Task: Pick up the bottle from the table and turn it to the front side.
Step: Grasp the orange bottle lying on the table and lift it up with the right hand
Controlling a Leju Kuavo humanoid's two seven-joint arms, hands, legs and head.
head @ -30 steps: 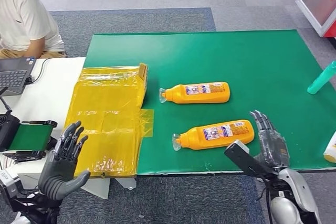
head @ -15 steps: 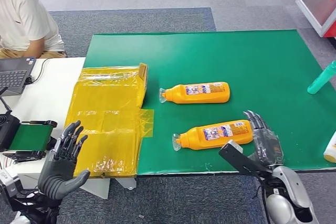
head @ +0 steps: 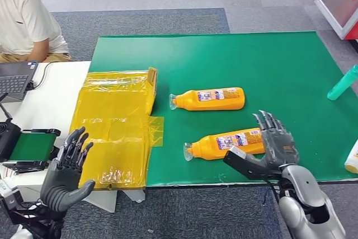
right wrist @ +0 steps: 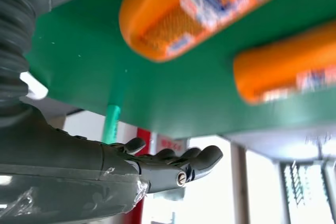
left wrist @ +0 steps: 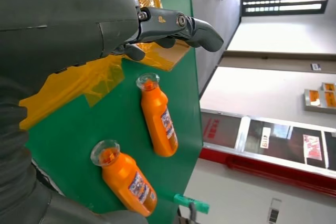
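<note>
Leftward since a second ago, the right hand (head: 270,146) now sits against the base end of the near orange bottle (head: 227,144), fingers spread, thumb stretched out below the bottle, nothing grasped; whether the fingers touch it cannot be told. That bottle lies on its side near the front edge of the green mat (head: 270,65), cap pointing to nine o'clock. At eight o'clock from it, the left hand (head: 65,172) hovers open, fingers apart, over the edge of the yellow plastic sheet (head: 114,121). At twelve o'clock from the near bottle lies a second orange bottle (head: 208,99), parallel, well apart. Farther, at two o'clock, a teal bottle (head: 344,85) lies at the mat's edge. At ten o'clock a seated person (head: 25,20) faces a laptop (head: 14,79).
</note>
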